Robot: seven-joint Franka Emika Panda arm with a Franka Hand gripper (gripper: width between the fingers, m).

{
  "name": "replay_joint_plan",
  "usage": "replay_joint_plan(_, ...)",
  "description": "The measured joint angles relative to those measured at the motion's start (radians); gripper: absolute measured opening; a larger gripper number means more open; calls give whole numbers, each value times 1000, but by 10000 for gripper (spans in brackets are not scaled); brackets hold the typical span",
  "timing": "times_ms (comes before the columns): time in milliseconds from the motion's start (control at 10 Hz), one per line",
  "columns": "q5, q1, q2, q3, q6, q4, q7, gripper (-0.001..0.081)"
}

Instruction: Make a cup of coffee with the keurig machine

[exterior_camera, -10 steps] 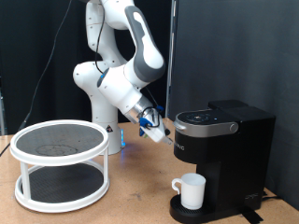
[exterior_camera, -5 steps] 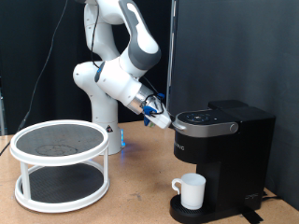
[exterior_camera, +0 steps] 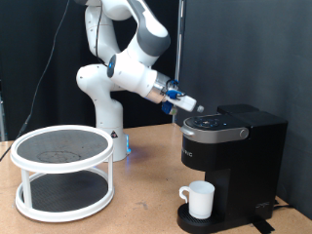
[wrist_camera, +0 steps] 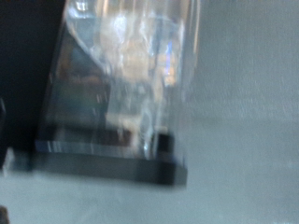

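Gripper (exterior_camera: 189, 103) at the end of the white robot arm (exterior_camera: 136, 58), raised in the air just above the upper left corner of the coffee machine (exterior_camera: 234, 156), as the exterior view shows it; its fingers point right and only slightly down, out toward the space over the machine's lid. Whether the fingers are spread or closed cannot be told, and nothing is visible between them. The wrist view is motion-blurred: only a dark, boxy edge (wrist_camera: 112, 168) with glare above it can be made out.

The black coffee machine stands at the right side of the wooden table (exterior_camera: 146, 205), lid down. The white cup (exterior_camera: 201, 199) sits upright on the machine's round drip tray (exterior_camera: 187, 220), under the brew head, handle toward the exterior view's left.

A white two-tier round rack (exterior_camera: 63, 171) stands near the table's left edge, well apart from the machine.
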Motion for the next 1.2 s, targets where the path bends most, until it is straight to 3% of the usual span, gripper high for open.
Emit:
replay_joint_plan(700, -67, -9, -266, 17, -20, 4, 218, 734)
replay_joint_plan(800, -67, -9, -263, 17, -20, 4, 211, 734)
replay_joint_plan(1000, 56, -5, -258, 32, 63, 37, 139, 734)
replay_joint_plan(1200, -46, -18, -246, 70, 138, 103, 137, 734)
